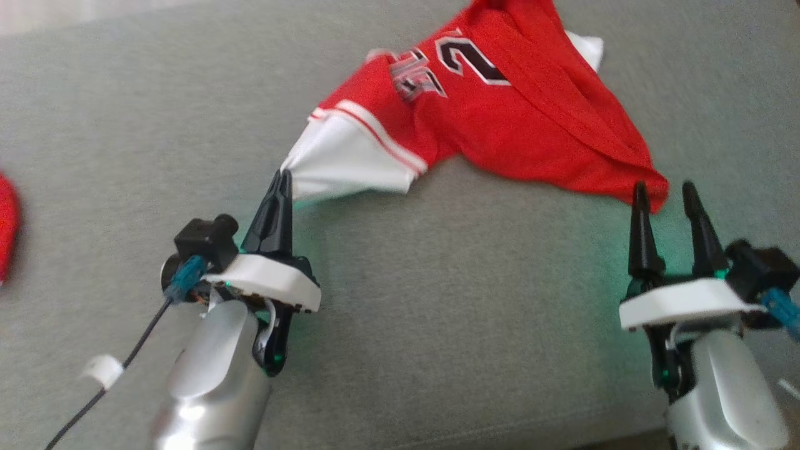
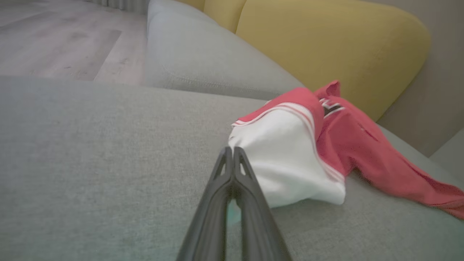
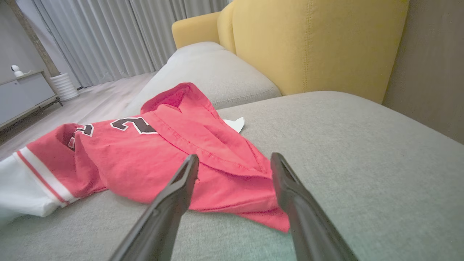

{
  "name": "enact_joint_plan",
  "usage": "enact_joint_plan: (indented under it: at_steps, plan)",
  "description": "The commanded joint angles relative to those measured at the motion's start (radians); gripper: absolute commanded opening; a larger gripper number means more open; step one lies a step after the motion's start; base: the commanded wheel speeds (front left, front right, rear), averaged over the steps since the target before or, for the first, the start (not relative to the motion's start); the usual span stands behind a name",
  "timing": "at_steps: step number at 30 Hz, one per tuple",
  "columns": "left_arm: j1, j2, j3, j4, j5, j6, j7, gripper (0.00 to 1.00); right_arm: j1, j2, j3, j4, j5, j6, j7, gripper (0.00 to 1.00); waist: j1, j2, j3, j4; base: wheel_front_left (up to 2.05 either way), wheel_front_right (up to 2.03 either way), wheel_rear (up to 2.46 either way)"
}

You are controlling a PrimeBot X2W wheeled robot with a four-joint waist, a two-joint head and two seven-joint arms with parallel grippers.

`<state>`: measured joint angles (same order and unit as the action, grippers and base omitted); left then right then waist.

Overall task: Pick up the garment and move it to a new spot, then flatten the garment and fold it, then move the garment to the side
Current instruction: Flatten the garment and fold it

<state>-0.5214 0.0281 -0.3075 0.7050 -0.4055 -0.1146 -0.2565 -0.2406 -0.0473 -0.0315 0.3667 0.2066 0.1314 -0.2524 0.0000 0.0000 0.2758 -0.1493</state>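
The garment is a red jersey with white sleeves, black-and-white lettering and a number, lying crumpled on the grey sofa seat. My left gripper is shut on the tip of the white sleeve, which is stretched taut toward it. In the left wrist view the two dark fingers press together at the sleeve's edge. My right gripper stands open at the garment's red corner, one finger either side of it, nothing pinched.
A yellow backrest rises behind the grey seat. Another red cloth peeks in at the far left edge of the head view. A second grey cushion and wood floor lie beyond; grey curtains and a cabinet stand farther off.
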Motion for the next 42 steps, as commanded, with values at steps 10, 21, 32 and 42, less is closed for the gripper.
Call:
enact_joint_plan:
  at_steps: [10,21,32,42]
  plan:
    - [0.135,0.022,0.056,-0.227,0.037,0.004,-0.005,0.00,0.056,-0.003,0.017,-0.001,0.020,-0.001,-0.009,1.00,0.0000,0.0000,-0.150,0.149,0.00,0.00,0.00]
    - [0.231,0.022,0.055,-0.191,0.031,0.031,-0.005,0.00,0.043,-0.003,0.035,0.000,0.010,-0.001,-0.009,1.00,0.0000,0.0000,-0.114,0.158,0.00,0.00,0.00]
    - [0.165,0.030,0.146,-0.033,0.096,0.096,-0.005,1.00,0.032,-0.003,0.043,0.013,-0.009,-0.001,-0.009,1.00,0.0000,0.0000,-0.112,0.089,0.00,0.00,0.00]
    - [0.368,0.024,0.195,-0.127,0.185,0.116,-0.005,1.00,0.093,-0.003,-0.029,0.100,-0.045,-0.001,-0.009,1.00,0.0000,0.0000,-0.193,0.106,0.00,0.00,0.00]
